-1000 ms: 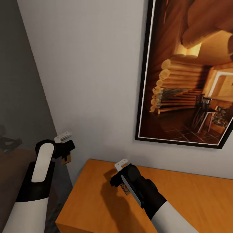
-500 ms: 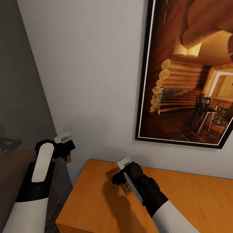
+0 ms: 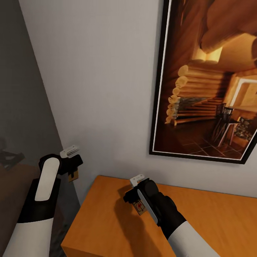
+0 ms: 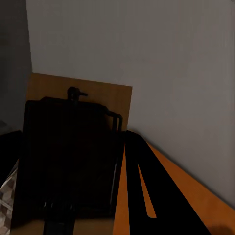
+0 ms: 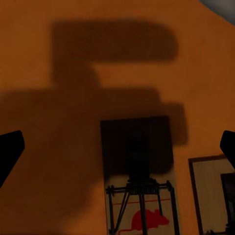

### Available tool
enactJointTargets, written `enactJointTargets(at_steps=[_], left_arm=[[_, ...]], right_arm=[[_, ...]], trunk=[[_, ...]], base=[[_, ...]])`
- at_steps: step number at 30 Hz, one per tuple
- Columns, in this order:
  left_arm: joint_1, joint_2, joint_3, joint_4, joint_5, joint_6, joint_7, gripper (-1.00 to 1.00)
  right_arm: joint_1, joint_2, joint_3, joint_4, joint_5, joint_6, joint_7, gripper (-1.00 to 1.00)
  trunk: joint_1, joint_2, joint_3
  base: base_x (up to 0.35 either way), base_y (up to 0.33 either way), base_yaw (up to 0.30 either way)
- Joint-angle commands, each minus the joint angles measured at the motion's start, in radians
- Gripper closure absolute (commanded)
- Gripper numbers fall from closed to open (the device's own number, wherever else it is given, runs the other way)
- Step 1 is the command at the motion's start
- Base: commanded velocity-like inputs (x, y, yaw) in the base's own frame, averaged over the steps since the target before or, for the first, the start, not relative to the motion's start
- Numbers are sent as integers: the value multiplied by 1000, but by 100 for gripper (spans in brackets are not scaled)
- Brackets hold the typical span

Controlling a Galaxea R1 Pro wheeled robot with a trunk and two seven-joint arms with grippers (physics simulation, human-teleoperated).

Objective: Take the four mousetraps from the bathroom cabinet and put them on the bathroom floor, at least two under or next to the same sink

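Your left gripper (image 3: pixel 73 170) is hanging off the cabinet's (image 3: pixel 107 221) left edge, near the grey wall (image 3: pixel 100 89), and is clenching a mousetrap (image 4: pixel 73 147); in the left wrist view that trap is standing close before the camera, its dark metal parts facing you. Your right gripper (image 3: pixel 132 204) is hovering low over the cabinet top with its jaws spread wide, the two fingertips (image 5: pixel 11 147) sitting at opposite edges of the right wrist view and gripping nothing. A second trap (image 5: pixel 139 196), printed with a red mouse, is lying flat on the top between those fingers, and I cannot tell whether they are touching it. A third trap (image 5: pixel 215 191) is lying just beside it. A framed cabin picture (image 3: pixel 210 82) is hanging on the wall behind the cabinet.
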Motion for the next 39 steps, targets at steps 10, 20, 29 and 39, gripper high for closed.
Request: enactJointTargets(at_steps=[10, 20, 29, 39], left_arm=[[0, 0, 2, 0, -3, 3, -3, 100], [0, 0, 2, 0, -3, 3, -3, 100], [0, 1, 2, 0, -3, 3, -3, 100], [0, 1, 2, 0, -2, 3, -3, 100]], right_arm=[[7, 3, 2, 8, -14, 0, 0, -100], [7, 3, 3, 10, -20, 0, 0, -100], [7, 3, 2, 11, -24, 0, 0, -100], [7, 3, 1, 11, -25, 0, 0, -100]], trunk=[[15, -28, -13], [15, -28, -13], [15, -28, -13], [19, -35, -16]], base=[[0, 0, 0], [0, 0, 0], [0, 0, 0], [0, 0, 0]])
